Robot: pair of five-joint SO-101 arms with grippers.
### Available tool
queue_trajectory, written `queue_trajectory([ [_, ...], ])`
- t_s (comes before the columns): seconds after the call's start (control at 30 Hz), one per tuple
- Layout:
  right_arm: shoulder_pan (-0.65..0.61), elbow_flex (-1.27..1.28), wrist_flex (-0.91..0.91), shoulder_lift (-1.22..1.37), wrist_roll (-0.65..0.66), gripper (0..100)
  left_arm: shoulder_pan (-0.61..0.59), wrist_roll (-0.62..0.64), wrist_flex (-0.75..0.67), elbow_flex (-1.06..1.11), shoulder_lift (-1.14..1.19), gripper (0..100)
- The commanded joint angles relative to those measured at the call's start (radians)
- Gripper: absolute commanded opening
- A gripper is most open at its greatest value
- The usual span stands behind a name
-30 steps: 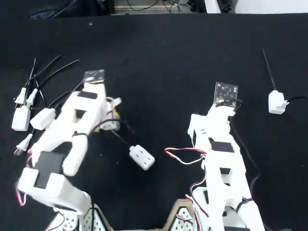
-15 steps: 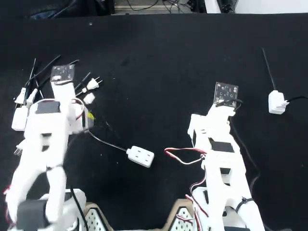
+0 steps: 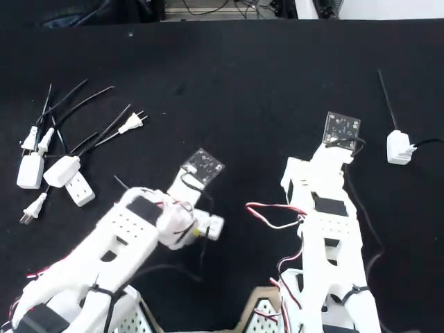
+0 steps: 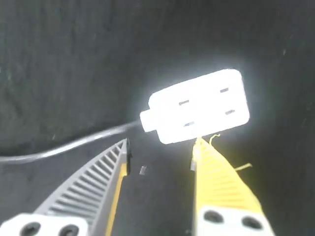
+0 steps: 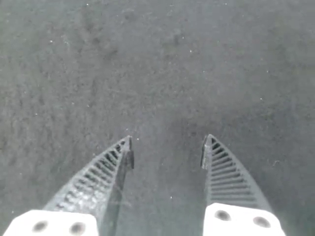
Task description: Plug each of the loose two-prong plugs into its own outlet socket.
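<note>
A white outlet block [image 4: 197, 105] with two pairs of slots lies on the black table, and its thin cord [image 4: 64, 145] trails away. My left gripper [image 4: 161, 147] hangs open just above it, one yellow-taped finger [image 4: 216, 182] near the block's edge. From above, the left arm [image 3: 139, 222] covers most of the outlet block [image 3: 215, 225]. A loose two-prong plug [image 3: 132, 123] lies at the left, another plug [image 3: 28, 211] farther left. My right gripper [image 5: 169, 142] is open over bare black cloth, and the right arm [image 3: 326, 208] stands right of centre.
At the far left lie white adapters [image 3: 29, 171] [image 3: 61, 170] [image 3: 80, 189] and two small plugs [image 3: 38, 139] with black cords. A white adapter [image 3: 399, 148] sits at the far right. The table's middle and back are bare black cloth.
The left arm swung from the cluster at the left to the centre, over the outlet block. The right arm shifted slightly to the right.
</note>
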Motion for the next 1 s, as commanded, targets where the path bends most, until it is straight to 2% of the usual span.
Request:
queue_trajectory([
  [0.0, 0.018, -0.056, 0.003, -0.024, -0.008, 21.5, 0.030, 0.138, -0.203, 0.035, -0.023, 21],
  [0.23, 0.015, -0.054, 0.003, -0.024, -0.008, 21.5, 0.025, 0.270, -0.311, 0.027, -0.021, 21],
  [0.37, 0.017, -0.054, 0.003, -0.024, -0.008, 21.5, 0.016, 0.307, -0.318, 0.002, 0.012, 21],
  [0.53, 0.018, -0.053, 0.003, -0.024, -0.008, 21.5, 0.010, 0.296, -0.196, -0.087, 0.089, 21],
  [0.63, 0.018, -0.053, 0.003, -0.024, -0.008, 21.5, 0.010, 0.215, -0.126, -0.125, 0.133, 21],
  [0.73, 0.017, -0.054, 0.003, -0.024, -0.008, 21.5, 0.012, 0.175, -0.123, -0.134, 0.206, 21],
  [0.97, 0.015, -0.054, 0.003, -0.025, -0.008, 21.5, 0.021, 0.178, -0.123, -0.268, 0.394, 21],
])
